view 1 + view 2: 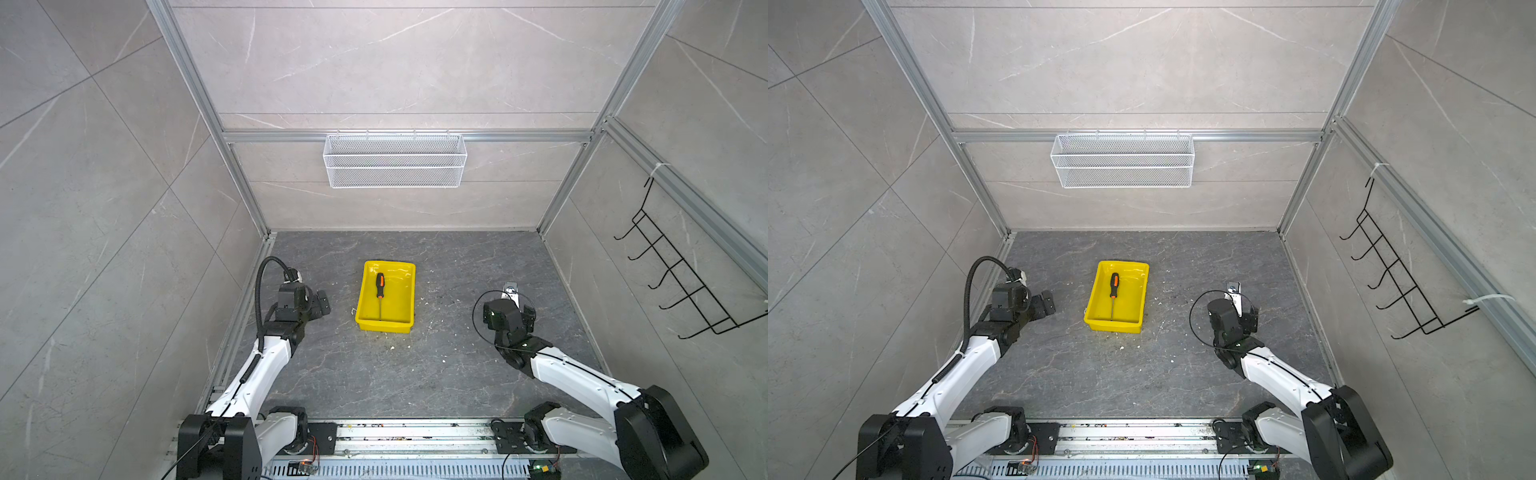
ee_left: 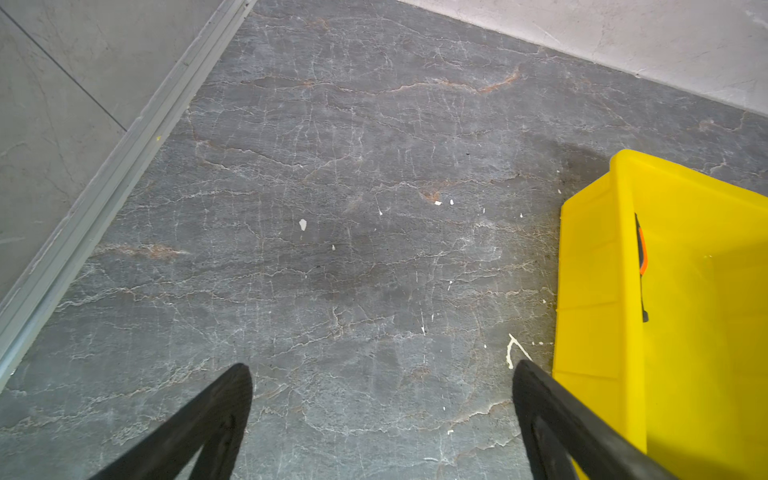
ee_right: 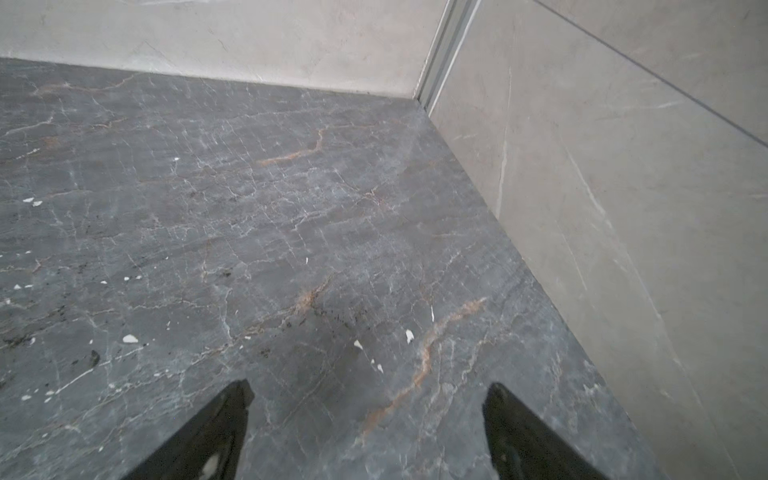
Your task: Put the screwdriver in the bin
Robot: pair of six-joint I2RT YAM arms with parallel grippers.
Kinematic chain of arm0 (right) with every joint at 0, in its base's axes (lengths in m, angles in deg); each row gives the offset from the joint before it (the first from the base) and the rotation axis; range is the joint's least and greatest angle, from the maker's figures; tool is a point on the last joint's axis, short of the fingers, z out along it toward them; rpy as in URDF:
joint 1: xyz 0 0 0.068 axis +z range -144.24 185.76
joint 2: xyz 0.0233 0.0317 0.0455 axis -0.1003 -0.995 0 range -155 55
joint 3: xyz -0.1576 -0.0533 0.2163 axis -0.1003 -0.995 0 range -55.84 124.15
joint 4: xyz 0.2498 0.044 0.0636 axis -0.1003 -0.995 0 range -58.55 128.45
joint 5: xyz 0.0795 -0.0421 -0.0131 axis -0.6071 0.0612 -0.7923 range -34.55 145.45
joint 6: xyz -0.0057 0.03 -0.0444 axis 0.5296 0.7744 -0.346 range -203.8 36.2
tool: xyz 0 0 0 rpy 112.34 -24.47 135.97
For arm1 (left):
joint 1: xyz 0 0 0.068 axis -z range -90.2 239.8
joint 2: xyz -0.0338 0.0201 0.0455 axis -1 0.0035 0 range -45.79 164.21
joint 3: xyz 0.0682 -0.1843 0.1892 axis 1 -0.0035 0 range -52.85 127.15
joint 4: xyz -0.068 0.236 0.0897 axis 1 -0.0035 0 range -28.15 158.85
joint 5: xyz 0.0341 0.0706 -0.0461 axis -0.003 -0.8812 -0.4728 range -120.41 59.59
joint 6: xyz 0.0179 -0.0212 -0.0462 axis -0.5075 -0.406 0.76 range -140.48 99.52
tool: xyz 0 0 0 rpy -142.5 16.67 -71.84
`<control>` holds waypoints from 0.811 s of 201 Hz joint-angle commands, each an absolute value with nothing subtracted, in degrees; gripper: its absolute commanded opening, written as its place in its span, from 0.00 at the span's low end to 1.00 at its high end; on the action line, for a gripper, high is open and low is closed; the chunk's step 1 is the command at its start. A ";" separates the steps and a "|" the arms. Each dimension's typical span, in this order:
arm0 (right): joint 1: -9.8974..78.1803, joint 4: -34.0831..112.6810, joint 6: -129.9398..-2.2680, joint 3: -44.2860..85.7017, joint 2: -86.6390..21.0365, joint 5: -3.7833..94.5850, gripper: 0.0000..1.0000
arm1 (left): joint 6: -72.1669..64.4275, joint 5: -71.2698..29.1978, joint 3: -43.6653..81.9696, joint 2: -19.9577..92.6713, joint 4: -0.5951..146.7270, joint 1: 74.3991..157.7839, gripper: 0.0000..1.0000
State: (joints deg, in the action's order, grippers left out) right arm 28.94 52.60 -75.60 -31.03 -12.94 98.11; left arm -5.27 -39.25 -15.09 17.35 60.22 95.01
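Note:
The screwdriver (image 1: 380,291) (image 1: 1113,286), with its black-and-orange handle at the far end, lies lengthwise inside the yellow bin (image 1: 386,326) (image 1: 1115,326) at the middle of the dark stone floor in both top views. My left gripper (image 1: 323,303) (image 1: 1045,302) hovers left of the bin, open and empty. The left wrist view shows the left gripper (image 2: 382,368) over bare floor, with the bin (image 2: 598,270) beside one finger and a strip of the screwdriver handle (image 2: 642,257) above its wall. My right gripper (image 1: 519,297) (image 1: 1244,301) (image 3: 369,387) is right of the bin, open, holding nothing.
A white wire mesh basket (image 1: 395,162) hangs on the back wall. A black wire hook rack (image 1: 681,274) hangs on the right wall. Grey walls with aluminium rails close the floor on three sides. Small white flecks (image 3: 129,338) lie on the floor around the bin.

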 commanded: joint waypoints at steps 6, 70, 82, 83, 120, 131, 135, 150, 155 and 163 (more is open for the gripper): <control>27.31 70.25 -78.25 -32.36 -19.65 97.29 0.89 | -4.66 -39.28 -15.12 16.09 64.05 94.90 1.00; 21.77 65.08 -79.94 -25.26 -27.97 87.26 0.91 | -0.23 -40.08 -7.37 21.05 58.78 94.81 1.00; 19.70 68.10 -80.21 -27.37 -26.57 84.49 0.91 | 0.10 -40.88 -6.48 22.15 57.78 94.70 1.00; 19.54 68.39 -80.20 -27.63 -26.48 84.17 0.91 | 0.09 -40.87 -6.42 22.15 57.73 94.71 1.00; 14.83 95.09 -83.03 -38.55 -30.56 72.40 1.00 | 1.13 -48.04 -7.66 23.34 57.51 94.73 1.00; 14.83 99.66 -84.11 -39.77 -32.90 69.63 1.00 | -0.30 -51.63 -8.77 23.63 58.30 94.70 1.00; 14.83 100.21 -84.24 -39.99 -33.05 69.47 1.00 | -1.49 -52.28 -9.41 23.64 59.05 94.68 1.00; 14.71 93.90 -83.46 -38.34 -31.30 69.91 1.00 | -7.86 -53.07 -13.80 23.32 65.53 94.80 1.00; 14.72 93.44 -83.46 -37.75 -31.79 70.34 1.00 | -9.50 -53.34 -15.70 23.22 68.39 94.81 1.00; 14.72 93.39 -83.38 -36.95 -32.58 71.28 1.00 | -11.88 -53.28 -19.04 22.97 73.78 94.76 1.00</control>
State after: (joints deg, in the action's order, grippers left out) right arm 14.77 87.18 -82.37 -39.40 -32.15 73.76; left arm -3.57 -48.73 -11.96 23.40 62.04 94.99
